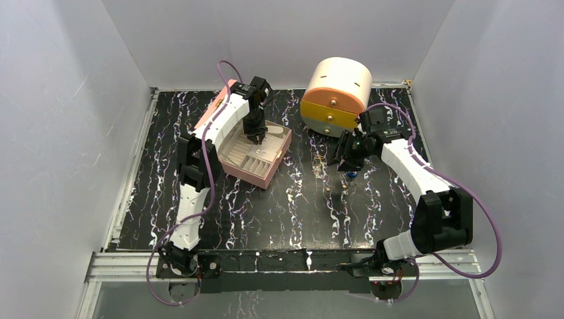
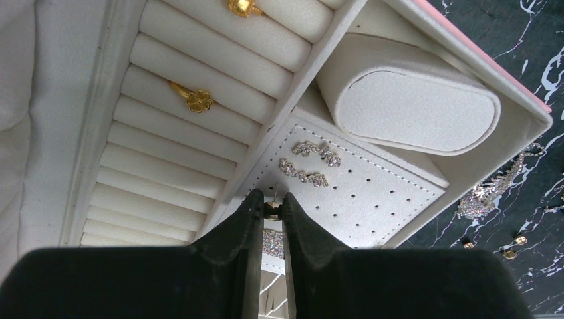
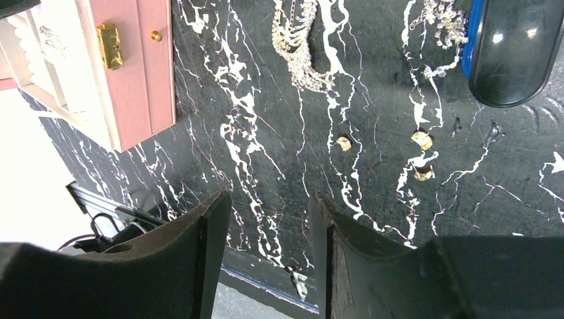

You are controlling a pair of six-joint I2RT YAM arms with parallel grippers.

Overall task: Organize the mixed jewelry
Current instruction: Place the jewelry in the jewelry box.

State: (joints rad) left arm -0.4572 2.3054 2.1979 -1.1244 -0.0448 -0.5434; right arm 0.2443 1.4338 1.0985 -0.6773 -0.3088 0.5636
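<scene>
Left gripper [image 2: 271, 201]: jaws pinching small gold piece [image 2: 273, 212] over the earring panel [image 2: 372, 193] in the pink box [image 1: 249, 175]. Right gripper [image 3: 269, 199]: jaws spread above loose gold pieces [image 3: 421, 139] on the table [image 3: 266, 100], right of the box.

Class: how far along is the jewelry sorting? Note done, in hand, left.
Done: two gold rings in the box's rolls, two sparkly earrings on its pad. In hand: left gripper pinches a small gold piece. Left: three gold bits and sparkly chains on the table; right gripper open.
</scene>
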